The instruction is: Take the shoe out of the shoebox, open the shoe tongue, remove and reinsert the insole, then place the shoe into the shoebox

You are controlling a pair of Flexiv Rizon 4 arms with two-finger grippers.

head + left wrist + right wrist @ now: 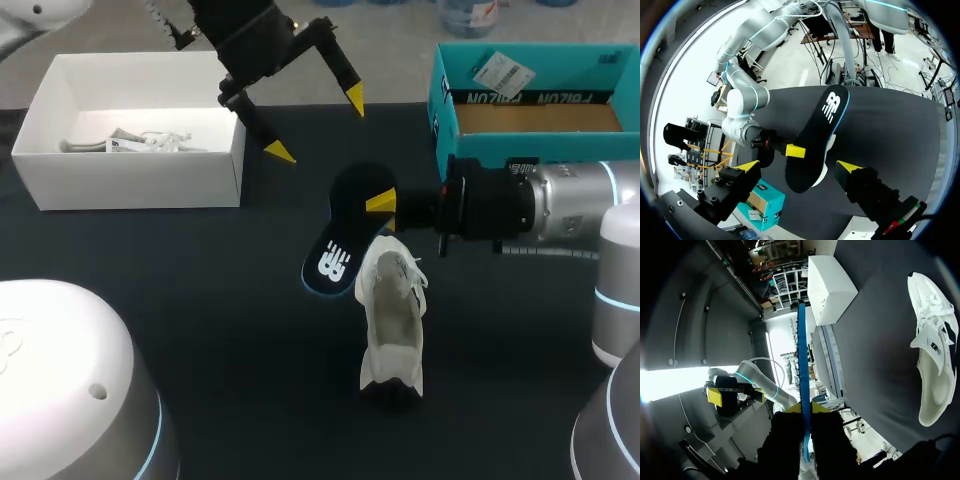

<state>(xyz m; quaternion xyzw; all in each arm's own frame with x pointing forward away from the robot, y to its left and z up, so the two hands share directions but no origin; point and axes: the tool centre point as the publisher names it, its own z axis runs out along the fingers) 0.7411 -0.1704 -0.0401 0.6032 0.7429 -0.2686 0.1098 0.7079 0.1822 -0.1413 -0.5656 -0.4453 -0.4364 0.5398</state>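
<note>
The white shoebox [130, 180] sits upper left on the desk; the white shoe [393, 320] lies lower centre; the black insole [335, 262] is held mid-frame just above it. I judge the insole light, thin and floppy, best pinched near one end. My right fingers [381, 201], reaching in level from the right, are clamped on its side edge; my left fingers [354, 97] hang spread wide and empty, upper centre.

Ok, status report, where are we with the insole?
Right gripper shut on the insole, out of the shoe. Left gripper open, empty. Shoe on the table beside the insole, nothing in the way.
</note>
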